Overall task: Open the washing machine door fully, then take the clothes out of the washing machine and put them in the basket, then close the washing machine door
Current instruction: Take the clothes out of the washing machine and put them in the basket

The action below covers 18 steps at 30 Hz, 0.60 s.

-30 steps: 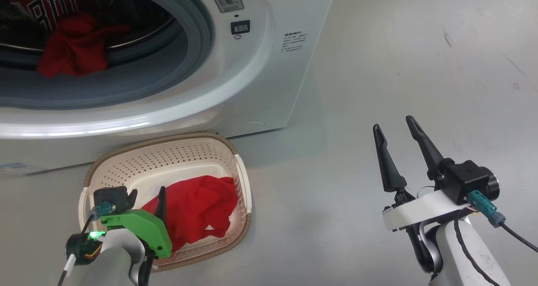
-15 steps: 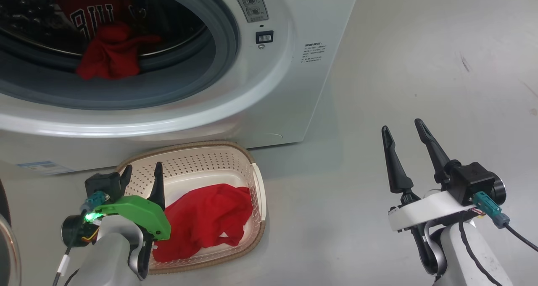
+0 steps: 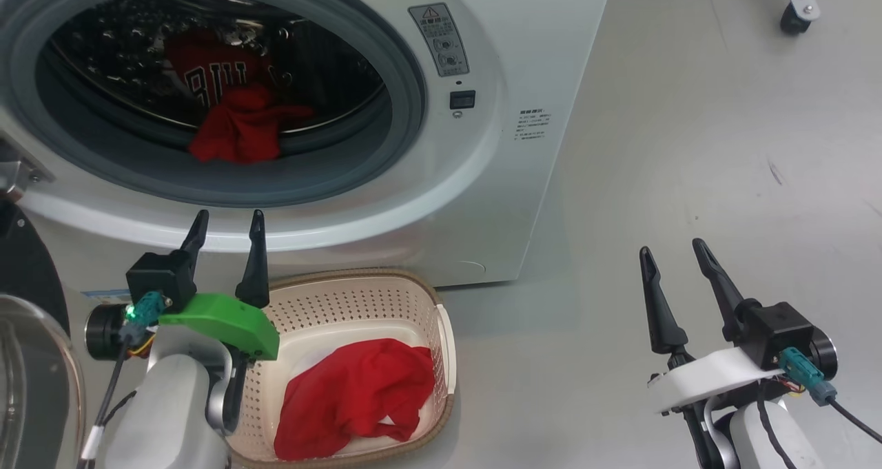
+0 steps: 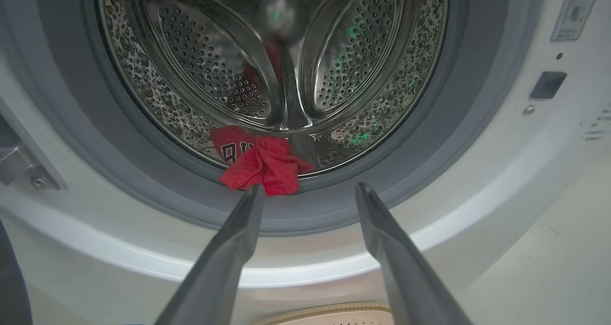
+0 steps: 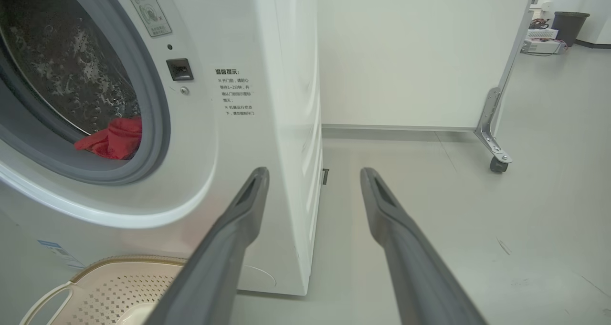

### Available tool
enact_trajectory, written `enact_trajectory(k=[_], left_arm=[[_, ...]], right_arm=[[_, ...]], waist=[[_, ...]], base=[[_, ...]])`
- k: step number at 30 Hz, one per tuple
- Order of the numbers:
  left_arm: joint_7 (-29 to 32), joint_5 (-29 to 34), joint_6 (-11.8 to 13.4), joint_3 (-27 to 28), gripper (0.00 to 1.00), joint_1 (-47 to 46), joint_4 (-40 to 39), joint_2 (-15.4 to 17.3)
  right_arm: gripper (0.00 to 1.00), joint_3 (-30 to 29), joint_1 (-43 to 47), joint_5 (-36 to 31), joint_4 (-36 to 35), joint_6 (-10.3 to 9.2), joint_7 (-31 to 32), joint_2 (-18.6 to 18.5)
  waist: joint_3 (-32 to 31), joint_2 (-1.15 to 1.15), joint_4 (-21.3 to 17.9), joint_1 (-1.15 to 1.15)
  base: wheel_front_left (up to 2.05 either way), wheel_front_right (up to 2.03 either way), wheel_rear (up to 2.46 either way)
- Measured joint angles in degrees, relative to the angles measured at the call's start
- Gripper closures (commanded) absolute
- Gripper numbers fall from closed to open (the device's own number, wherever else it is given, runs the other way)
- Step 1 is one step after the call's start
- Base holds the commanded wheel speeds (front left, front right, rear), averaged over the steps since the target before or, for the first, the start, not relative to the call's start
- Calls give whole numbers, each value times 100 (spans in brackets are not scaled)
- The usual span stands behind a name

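Now the big white front-loading washing machine (image 3: pixel 482 180) stands with its mouth uncovered. Its round glossy black door with the bulging clear glass window (image 3: pixel 31 372) is swung out from the machine's front, on the robot's left. Inside the machine's perforated steel drum (image 4: pixel 215 77), bright red clothes (image 3: pixel 234 128) lie at the bottom near the front; one is a jersey with black-and-white lettering, and a crumpled red piece in front of it reaches the grey rubber seal (image 3: pixel 386 145). On the floor just before the machine's lower front sits the small cream perforated plastic basket with a brown woven-look rim (image 3: pixel 386 297), and another red garment (image 3: pixel 358 397) is heaped in it.

The left gripper (image 3: pixel 230 215) hovers before the machine's opening, above the basket's far-left corner, its two long dark fingers spread wide and holding nothing; its tips point at the red heap in the drum. The right gripper (image 3: pixel 671 246) hangs over the grey floor (image 3: pixel 654 145), well off the machine's right side, likewise spread wide and empty.
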Motion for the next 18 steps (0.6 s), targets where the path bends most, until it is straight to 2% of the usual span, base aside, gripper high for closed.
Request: enact_trajectory(k=[18], left_arm=[[0,325,229,-58,0,1341,-1162,108]], right_arm=[[0,137,616,0,34,-58,0,14]], waist=[[-898,0,231,0]], base=[[0,0,0]])
